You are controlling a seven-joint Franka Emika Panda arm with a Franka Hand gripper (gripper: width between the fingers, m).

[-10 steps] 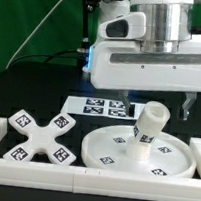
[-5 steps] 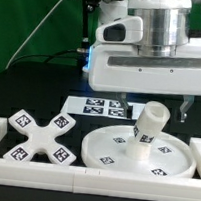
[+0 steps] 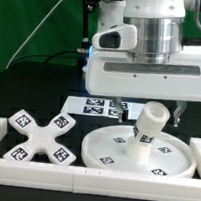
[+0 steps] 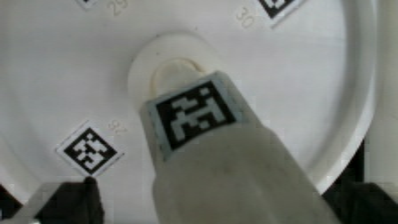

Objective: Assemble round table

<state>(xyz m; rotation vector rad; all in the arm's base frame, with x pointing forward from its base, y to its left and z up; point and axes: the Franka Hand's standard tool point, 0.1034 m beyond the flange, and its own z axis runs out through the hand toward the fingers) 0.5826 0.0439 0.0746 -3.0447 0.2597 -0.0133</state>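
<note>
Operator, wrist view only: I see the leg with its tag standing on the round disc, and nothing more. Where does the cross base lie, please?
Observer: The cross base lies flat at the exterior view's left of the round disc, close beside it.
Operator: How high is the gripper over the leg?
Observer: The gripper is open, and its fingertips hang about level with the top of the leg, one on each side.
Operator: What lies behind the round disc?
Observer: The marker board lies flat there, partly hidden by the gripper.
</note>
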